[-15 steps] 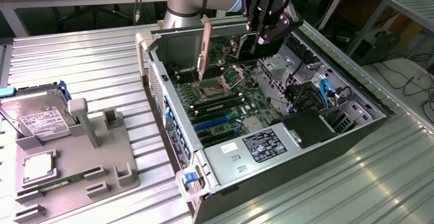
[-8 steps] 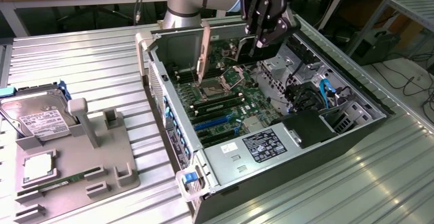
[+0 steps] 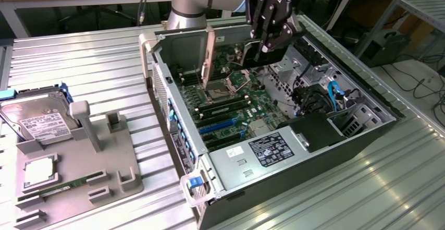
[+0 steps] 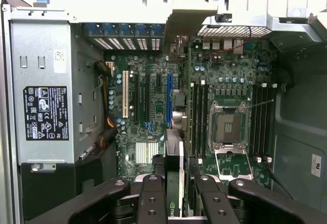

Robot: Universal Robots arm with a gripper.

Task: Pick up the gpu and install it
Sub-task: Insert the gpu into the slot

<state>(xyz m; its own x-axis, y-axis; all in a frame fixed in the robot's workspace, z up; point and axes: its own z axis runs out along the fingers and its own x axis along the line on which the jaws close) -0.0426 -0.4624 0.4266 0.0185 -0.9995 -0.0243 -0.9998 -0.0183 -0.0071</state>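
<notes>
1. Ribbed metal table (image 3: 347,188) carries one open computer case (image 3: 163,97) lying on its side, with one grey holder (image 3: 104,152) on the exterior view's left, well apart from the case.
2. One gripper (image 3: 264,52) hangs over the far part of the case. Its jaws are clenched on the gpu (image 3: 207,55), one finger on each face of the card.
3. In the wrist view the gripper (image 4: 173,183) has the gpu (image 4: 174,157) edge-on between its fingers (image 4: 152,198).
4. The gpu stands upright on its long edge above the motherboard (image 3: 240,110). Its pale bracket end points to the case wall on the exterior view's left. Contact with a slot cannot be told.
5. Motherboard items counted: one empty socket (image 4: 227,129), one white slot (image 4: 125,94), one blue slot (image 4: 169,99) just beside the card's line.
6. One power supply (image 3: 271,152) with one black label sits at the near end of the case.
7. The holder bears one hard drive (image 3: 35,118), one processor (image 3: 39,170) and one memory stick (image 3: 62,186).
</notes>
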